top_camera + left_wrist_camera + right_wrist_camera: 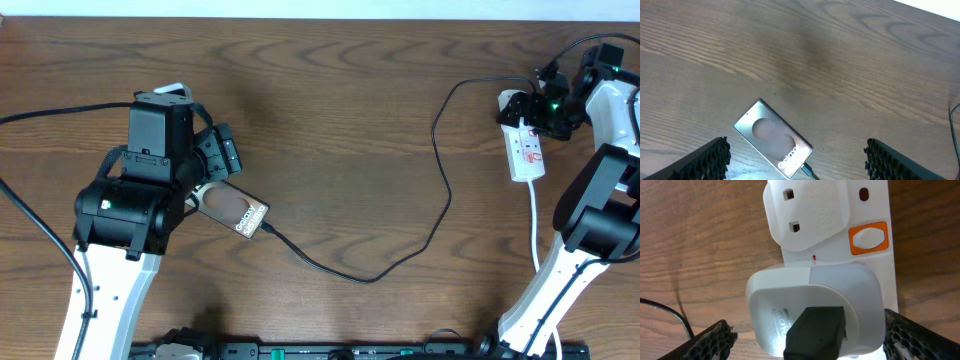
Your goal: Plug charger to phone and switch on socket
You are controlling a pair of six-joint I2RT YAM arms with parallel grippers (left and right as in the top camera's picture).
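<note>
**Fingers [705, 161] spread wide on both arms, nothing held**

The left gripper [797, 148] hangs over the phone [771, 137] with its black ribbed fingers far apart, one on each side of the wrist view and neither touching the slab. The phone lies flat on the wooden table [340, 110], set on a diagonal, with its white lettering at the lower right end. There the connector tip of the charger [400, 262] meets the phone's edge. From that end the thin black cable sags across the table, then climbs in a loop towards the socket [526, 152] at the right edge.

The right gripper [812, 330] sits above the far end of the socket, its fingers [715, 339] wide open on either side of a white adapter [810, 292]. The charger's black plug is pushed into this adapter. Just beyond it on the strip is a white switch [868, 238] in an orange frame; I cannot tell whether it is on or off.
</note>
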